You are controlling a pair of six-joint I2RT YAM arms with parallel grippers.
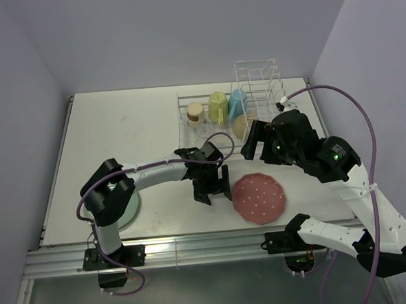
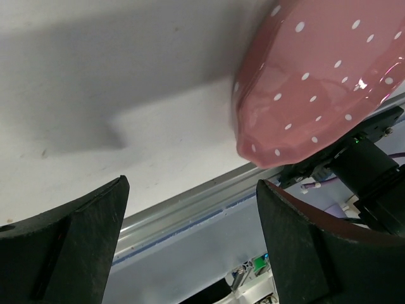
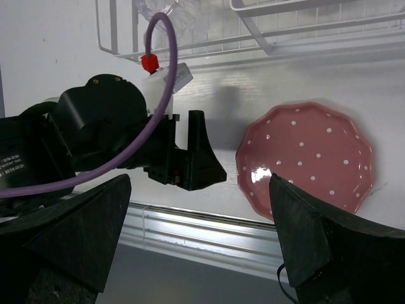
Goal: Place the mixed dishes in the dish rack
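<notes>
Left gripper [image 1: 214, 192] hangs low near the table's [image 1: 119, 129] front edge, fingers spread, nothing between them. Pink scalloped white-dotted plate [image 1: 259, 198] lies flat just to its right, outside the dish rack [image 1: 184, 119]. Right gripper [image 1: 256, 152] hovers between plate and rack, jaws wide, empty. Rack holds small metallic-tan cup [image 1: 196, 113], yellow-green mug [image 1: 218, 106], light-blue mug [image 1: 238, 103]. Mint-green plate [image 1: 129, 213] sits at near left.

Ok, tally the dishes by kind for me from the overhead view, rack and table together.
Plates: 2, mint-green plate and pink dotted plate, on the table
Mugs: 2, yellow-green mug and light-blue mug, in the dish rack
Cups: 1, small tan cup, in the rack
Bowls: 1, cream bowl, in the rack, partly hidden
Glasses: 1, clear glass, in the rack
Total: 7
</notes>
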